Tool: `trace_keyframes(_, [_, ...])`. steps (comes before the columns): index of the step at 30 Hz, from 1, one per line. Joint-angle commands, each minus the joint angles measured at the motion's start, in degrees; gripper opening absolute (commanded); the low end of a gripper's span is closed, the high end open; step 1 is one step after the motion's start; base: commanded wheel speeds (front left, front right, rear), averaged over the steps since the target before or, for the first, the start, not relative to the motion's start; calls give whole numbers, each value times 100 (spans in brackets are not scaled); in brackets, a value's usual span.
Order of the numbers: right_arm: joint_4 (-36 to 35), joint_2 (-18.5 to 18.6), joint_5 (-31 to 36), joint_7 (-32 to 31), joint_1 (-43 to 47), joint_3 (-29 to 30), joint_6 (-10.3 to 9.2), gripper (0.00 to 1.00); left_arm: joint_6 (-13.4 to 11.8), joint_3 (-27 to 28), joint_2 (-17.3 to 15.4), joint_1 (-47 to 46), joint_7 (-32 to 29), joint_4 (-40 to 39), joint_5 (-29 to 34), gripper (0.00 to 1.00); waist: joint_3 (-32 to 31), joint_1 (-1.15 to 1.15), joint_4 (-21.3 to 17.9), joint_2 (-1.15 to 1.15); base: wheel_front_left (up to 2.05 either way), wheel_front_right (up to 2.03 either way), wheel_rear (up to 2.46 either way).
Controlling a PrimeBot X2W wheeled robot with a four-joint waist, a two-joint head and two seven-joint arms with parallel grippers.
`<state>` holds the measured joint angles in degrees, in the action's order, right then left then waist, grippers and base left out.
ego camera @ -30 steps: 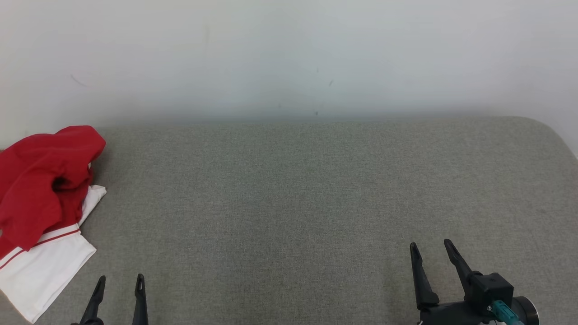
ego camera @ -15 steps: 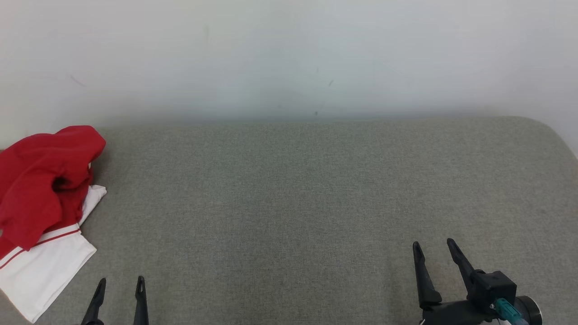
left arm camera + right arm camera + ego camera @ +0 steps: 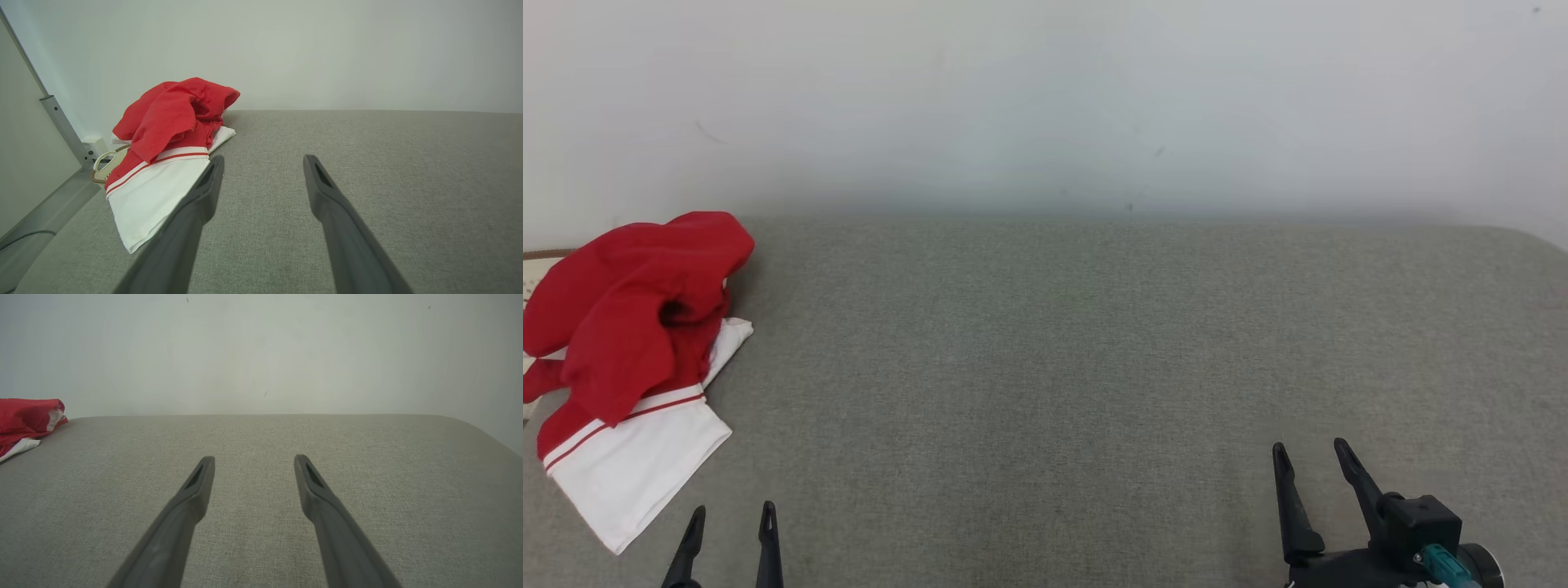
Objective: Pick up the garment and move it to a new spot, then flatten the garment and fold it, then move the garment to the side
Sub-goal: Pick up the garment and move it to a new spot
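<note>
The garment [image 3: 637, 359] is a crumpled red and white piece with red stripes, lying in a heap at the far left of the grey fabric surface [image 3: 1094, 367]. It also appears in the left wrist view [image 3: 167, 139] and at the left edge of the right wrist view [image 3: 24, 420]. My left gripper [image 3: 731, 518] is open at the bottom left, just in front of the garment's white end and apart from it. At the bottom right, my right gripper [image 3: 1311, 457] stands open with nothing between its fingers.
A pale wall [image 3: 1045, 98] backs the surface. Beyond the surface's left end there is a metal frame post [image 3: 61, 126], a wall socket and a pale basket-like object [image 3: 106, 163]. The surface's right end is rounded [image 3: 482, 433].
The whole head view has shifted right, so the camera has turned left. Both grippers stay open and hold about the same places.
</note>
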<state>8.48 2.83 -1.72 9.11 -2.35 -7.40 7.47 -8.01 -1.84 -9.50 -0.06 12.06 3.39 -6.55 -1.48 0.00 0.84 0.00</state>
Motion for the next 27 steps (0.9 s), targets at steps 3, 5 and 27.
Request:
trace_keyframes(3, [15,9,-76,30,76,-18,4,100,-18,28,-53,66,-13,34,-39,100,-6,0,305,0,0,0,0])
trace_keyframes(5, [51,9,-100,36,67,-23,4,100,-31,44,-71,58,-9,45,-43,100,-6,0,458,0,0,0,0])
trace_keyframes(27, [338,8,-445,270,1,-225,4,100,-185,184,-210,96,84,-70,-175,100,-105,0,2331,0,0,0,0])
